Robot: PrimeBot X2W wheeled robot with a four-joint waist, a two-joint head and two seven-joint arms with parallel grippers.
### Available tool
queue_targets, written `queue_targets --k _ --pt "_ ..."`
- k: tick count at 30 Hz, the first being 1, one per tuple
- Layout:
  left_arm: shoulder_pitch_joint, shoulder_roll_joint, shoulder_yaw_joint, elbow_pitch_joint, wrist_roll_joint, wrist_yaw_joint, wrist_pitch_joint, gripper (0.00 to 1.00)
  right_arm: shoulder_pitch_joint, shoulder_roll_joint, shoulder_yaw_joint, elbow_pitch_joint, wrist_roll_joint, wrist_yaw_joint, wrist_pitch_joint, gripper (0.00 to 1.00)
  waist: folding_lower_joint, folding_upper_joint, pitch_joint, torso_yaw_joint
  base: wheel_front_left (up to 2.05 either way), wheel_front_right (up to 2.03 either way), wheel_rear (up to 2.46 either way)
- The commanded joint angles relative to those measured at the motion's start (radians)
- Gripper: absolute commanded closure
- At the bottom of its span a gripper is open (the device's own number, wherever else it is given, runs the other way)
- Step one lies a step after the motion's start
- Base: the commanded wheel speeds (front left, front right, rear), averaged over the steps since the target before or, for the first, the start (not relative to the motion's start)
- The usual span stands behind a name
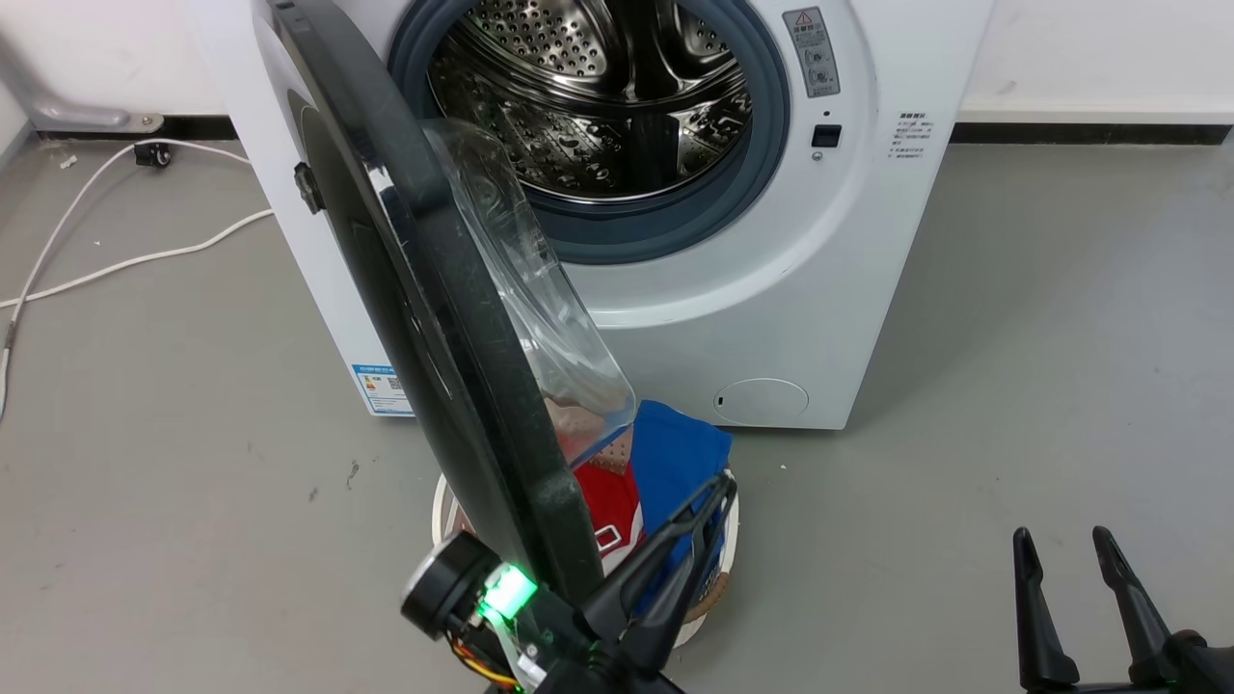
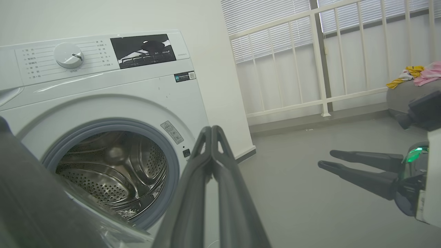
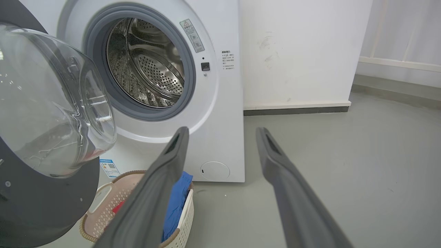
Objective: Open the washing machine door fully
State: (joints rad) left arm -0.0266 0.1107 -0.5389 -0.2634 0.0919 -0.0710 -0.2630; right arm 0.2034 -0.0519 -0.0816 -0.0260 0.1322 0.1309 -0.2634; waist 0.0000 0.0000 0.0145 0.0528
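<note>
Nearly edge-on, the washing machine door (image 1: 453, 318) faces its glass bowl (image 1: 545, 328) rightward.

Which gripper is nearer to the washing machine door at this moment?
Left. The left gripper, fingers shut, sits right beside the lower edge of the washing machine door, on its glass side. The right gripper, open, is well off to the right over the floor.

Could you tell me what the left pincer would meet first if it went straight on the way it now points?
Probably the white front of the washing machine, just right of its drum opening: the shut left pincer points there, though depth is unclear.
</note>
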Motion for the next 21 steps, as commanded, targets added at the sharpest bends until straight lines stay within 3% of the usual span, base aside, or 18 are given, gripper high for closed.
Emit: queue_targets --k 1,9,21 --pt "0.018 0.005 -0.013 0.018 -0.008 -0.006 -0.003 1.00 -0.007 0.003 -0.001 0.003 -0.001 0.000 -0.002 0.00 0.0000 0.0000 0.004 0.001 0.00 0.00 0.00" --pt "0.055 0.022 -0.027 0.113 -0.034 0.008 -0.003 1.00 -0.017 0.003 -0.002 0.008 -0.003 0.000 -0.002 0.00 0.0000 0.0000 0.017 0.004 0.00 0.00 0.00" --pt "0.010 0.035 0.038 0.259 -0.085 0.052 -0.003 1.00 -0.032 0.003 0.002 0.030 -0.007 0.000 -0.002 0.00 0.0000 0.0000 0.041 0.015 0.00 0.00 0.00"
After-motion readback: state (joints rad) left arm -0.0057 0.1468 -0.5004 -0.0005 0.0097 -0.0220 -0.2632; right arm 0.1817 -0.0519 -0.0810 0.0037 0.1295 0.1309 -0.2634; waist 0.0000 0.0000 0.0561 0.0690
